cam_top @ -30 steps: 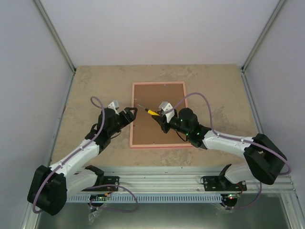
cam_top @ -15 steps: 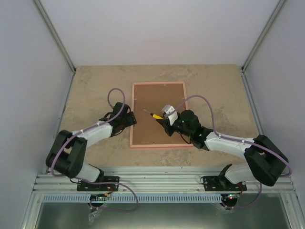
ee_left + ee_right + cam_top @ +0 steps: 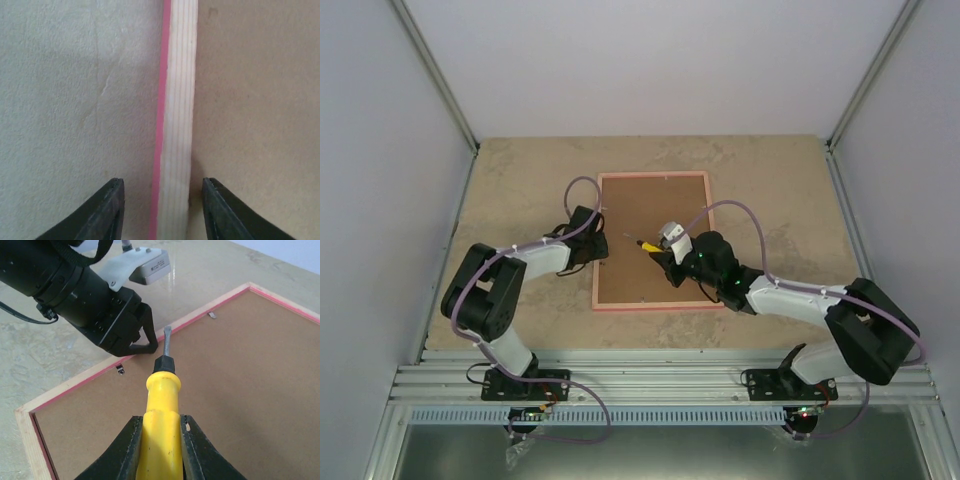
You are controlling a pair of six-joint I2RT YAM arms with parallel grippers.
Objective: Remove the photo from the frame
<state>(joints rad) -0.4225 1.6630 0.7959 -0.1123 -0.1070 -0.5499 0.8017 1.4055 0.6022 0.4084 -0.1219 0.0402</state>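
One thin bright-pink rectangular picture frame (image 3: 655, 175), lying back-up near the middle of the beige marbled tabletop (image 3: 520, 200); holds a brown fibreboard backing panel (image 3: 655, 205) inside its rim, with small metal tabs (image 3: 119, 369) at the panel's edge.

Compared with a second ago: left arm folded much closer in, elbow raised, though its gripper sits at about the same spot on the frame's left rail; yellow-handled screwdriver with a grey metal shaft (image 3: 161, 410) drawn slightly back toward the frame's middle, along with the right gripper (image 3: 658, 250).

Left gripper (image 3: 162, 181) straddling the pale wooden left rail, jaws spread, one finger over the tabletop, the other over the fibreboard, a gap showing on each side; right gripper above the panel's centre, jaws pinching the screwdriver handle, shaft tip pointing at the left gripper and just short of it.
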